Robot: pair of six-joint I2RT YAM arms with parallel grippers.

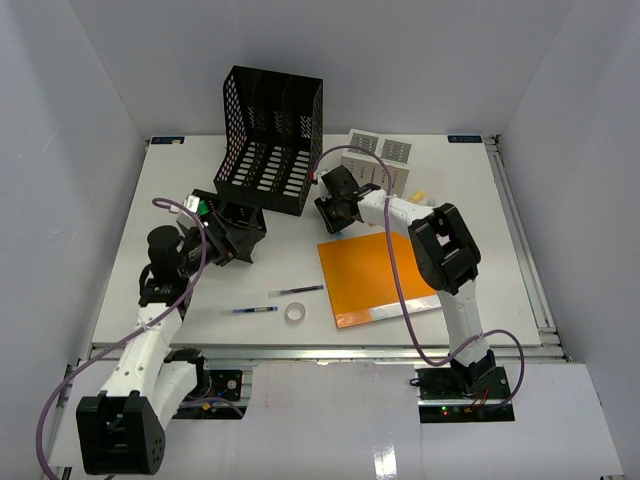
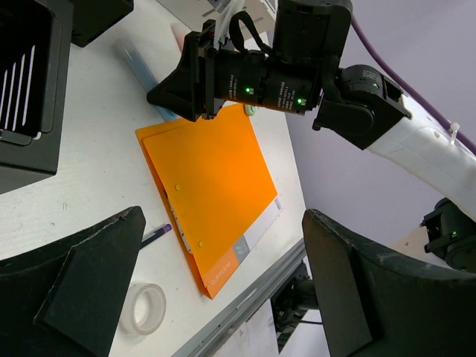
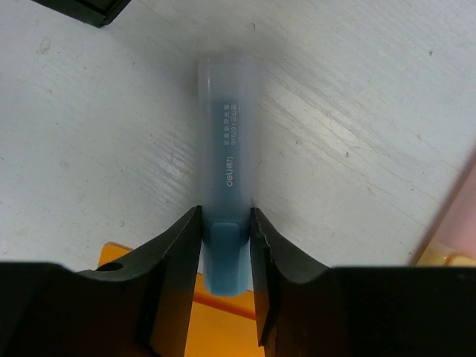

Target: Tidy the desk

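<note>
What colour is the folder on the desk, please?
Orange folder, clearest in the left wrist view.

I'm looking at an orange folder (image 1: 378,278) lying flat. A tape roll (image 1: 295,313), a dark pen (image 1: 300,290) and a blue pen (image 1: 255,310) are sitting just left of it. A black mesh file rack (image 1: 270,140) and white boxes (image 1: 380,160) are standing behind it, and a pale blue marker (image 3: 227,186) is lying by its far-left corner.

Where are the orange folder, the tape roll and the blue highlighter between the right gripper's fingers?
orange folder (image 1: 385,275), top external view, middle of its cover.
tape roll (image 2: 161,301), left wrist view, right side of its ring.
blue highlighter (image 3: 229,141), right wrist view, on its printed barrel.
</note>
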